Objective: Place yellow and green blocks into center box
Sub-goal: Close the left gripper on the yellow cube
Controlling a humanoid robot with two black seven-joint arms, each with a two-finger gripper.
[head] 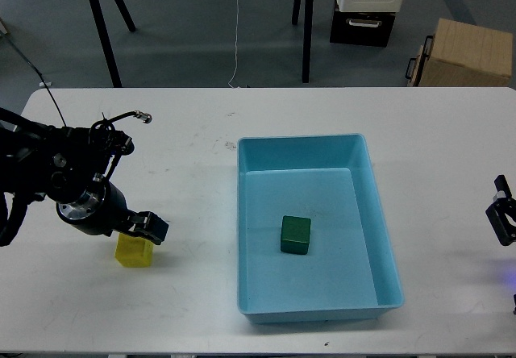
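The yellow block [133, 251] stands on the white table, left of the light-blue tray [306, 144]. My left gripper [145, 227] is right over the block's top, still a little way above it; its fingers are dark and overlap, so I cannot tell how the jaws stand. The dark green block [296, 235] lies on the tray's floor near the middle. My right gripper [504, 215] shows only partly at the right edge, well above the table and away from the tray.
The white table [193, 172] stretches around the tray. Beyond its far edge are black stand legs [306, 27], a black-and-white crate [367, 3] and a brown cardboard box [468, 52] on the floor.
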